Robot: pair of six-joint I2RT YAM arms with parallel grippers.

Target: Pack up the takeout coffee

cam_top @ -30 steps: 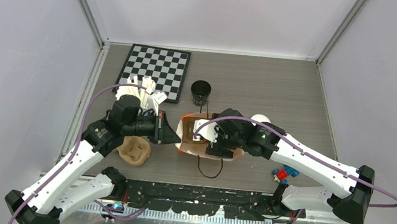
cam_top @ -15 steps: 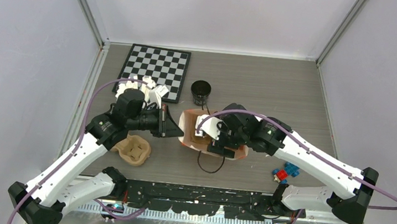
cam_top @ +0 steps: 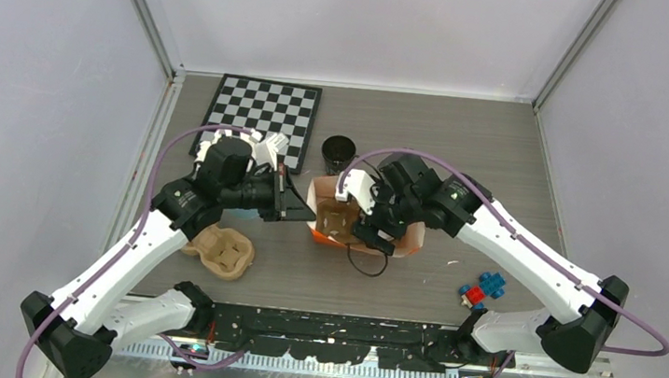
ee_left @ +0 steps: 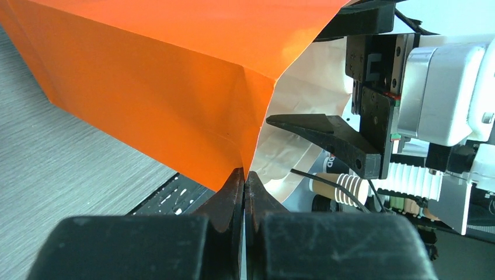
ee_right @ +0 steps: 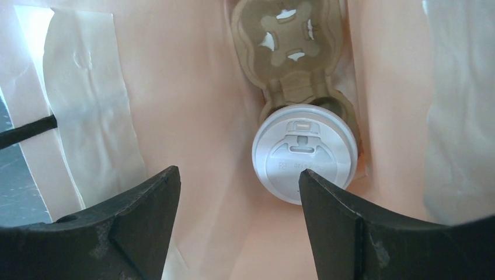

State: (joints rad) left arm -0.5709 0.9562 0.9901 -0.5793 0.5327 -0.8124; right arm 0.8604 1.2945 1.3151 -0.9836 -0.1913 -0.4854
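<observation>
Inside the mouth of the orange paper bag point(cam_top: 317, 232), the right claw point(ee_right: 236, 181) hangs released, its two black fingers spread with nothing between them. Directly below it lies a round white plastic lid point(ee_right: 303, 153) capping a takeout coffee whose body is hidden. That cup sits in one pocket of a moulded brown pulp carrier point(ee_right: 280, 76) lying on the bag's floor. At the bag's left rim the left claw point(ee_left: 244, 175) is clenched on a fold of the orange paper, holding the mouth open. Just beyond the bag, on the grey wood-grain counter point(cam_top: 466, 147), stands an uncapped black paper cup point(cam_top: 338, 155).

Judged step: one coffee is packed and let go; the other is not. The next move calls for lifting the right claw straight out, clear of the bag's walls, then reaching for the open cup while the left grip holds the mouth wide.

Count:
- Coffees: two, one capped and bagged, one open outside.
- Carriers: two, with a second pulp carrier point(cam_top: 224, 252) beside the left arm.
- Bag: one.
- Black-and-white chessboard point(cam_top: 264, 111): one.
- Red and blue toy blocks point(cam_top: 482, 289): a small cluster, number not resolvable.
</observation>
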